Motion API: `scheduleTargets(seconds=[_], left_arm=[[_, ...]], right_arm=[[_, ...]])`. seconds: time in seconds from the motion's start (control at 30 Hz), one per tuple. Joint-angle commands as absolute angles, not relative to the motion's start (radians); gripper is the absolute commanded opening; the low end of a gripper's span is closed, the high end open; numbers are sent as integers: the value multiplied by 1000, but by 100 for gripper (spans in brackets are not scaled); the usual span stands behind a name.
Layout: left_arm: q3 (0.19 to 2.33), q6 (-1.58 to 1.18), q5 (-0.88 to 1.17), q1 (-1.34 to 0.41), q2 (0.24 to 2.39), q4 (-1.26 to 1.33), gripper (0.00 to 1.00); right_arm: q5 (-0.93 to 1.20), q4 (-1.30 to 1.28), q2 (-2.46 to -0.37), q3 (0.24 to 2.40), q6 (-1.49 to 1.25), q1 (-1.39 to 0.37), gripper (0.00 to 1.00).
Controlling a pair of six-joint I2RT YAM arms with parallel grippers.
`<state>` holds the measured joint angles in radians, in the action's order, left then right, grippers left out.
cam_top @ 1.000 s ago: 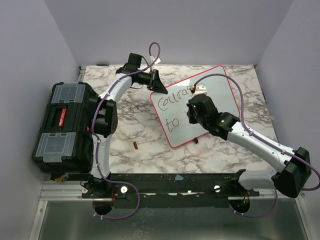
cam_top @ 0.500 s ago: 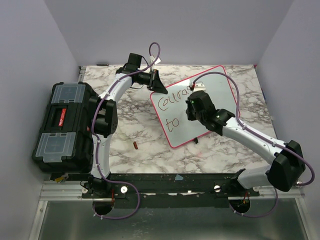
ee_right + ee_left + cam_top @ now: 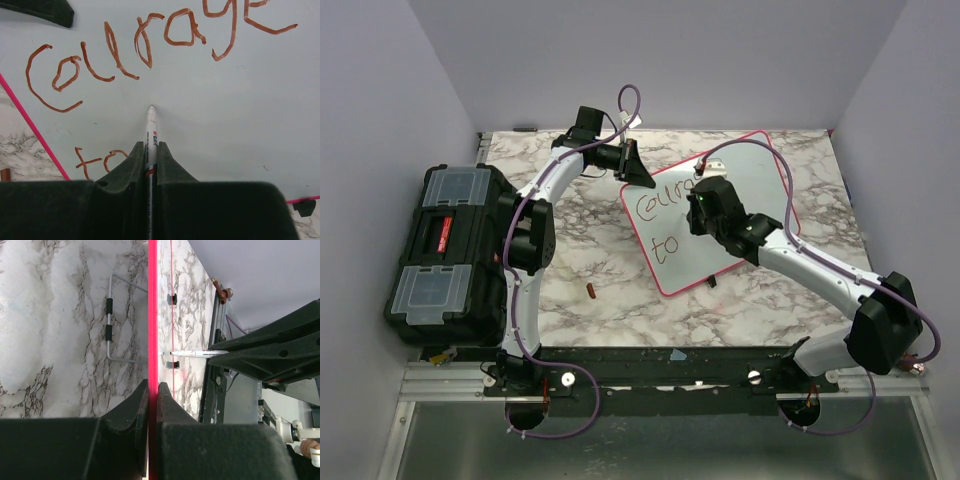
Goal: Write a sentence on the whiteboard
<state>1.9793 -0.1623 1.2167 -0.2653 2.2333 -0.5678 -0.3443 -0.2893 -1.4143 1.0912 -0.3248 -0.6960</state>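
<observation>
The whiteboard (image 3: 760,175), white with a pink-red rim, stands tilted on the marble table. The sentence (image 3: 660,208) reads "Courage" with "to" below it. In the right wrist view the lettering (image 3: 145,42) looks red-brown. My left gripper (image 3: 638,172) is shut on the board's upper left rim. The left wrist view shows the rim (image 3: 152,315) edge-on between the fingers of that gripper (image 3: 153,387). My right gripper (image 3: 705,205) is shut on a white marker (image 3: 151,127). The marker tip is at the board below "Courage", right of "to"; I cannot tell if it touches.
A black toolbox (image 3: 445,250) sits at the table's left edge. A small red-brown cap (image 3: 591,291) lies on the marble in front of the board. A wire stand (image 3: 110,325) shows behind the board. Purple walls close in on three sides.
My right gripper has moved left and a little towards the back across the board with the marker. The left gripper and the board have not moved. No new lettering shows.
</observation>
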Motion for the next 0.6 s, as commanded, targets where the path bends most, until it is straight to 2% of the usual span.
scheduleTargets(seconds=[0.0,0.57], left_arm=[[1978,-70,1212,-261,2213,-511,0],[1977,-69,1214,-258,2207,-510,0]], right_arm=[[-342,-262,-1441,1106,-334,-689,1],[-328,-302,-1418,1015,-357,-688,1]])
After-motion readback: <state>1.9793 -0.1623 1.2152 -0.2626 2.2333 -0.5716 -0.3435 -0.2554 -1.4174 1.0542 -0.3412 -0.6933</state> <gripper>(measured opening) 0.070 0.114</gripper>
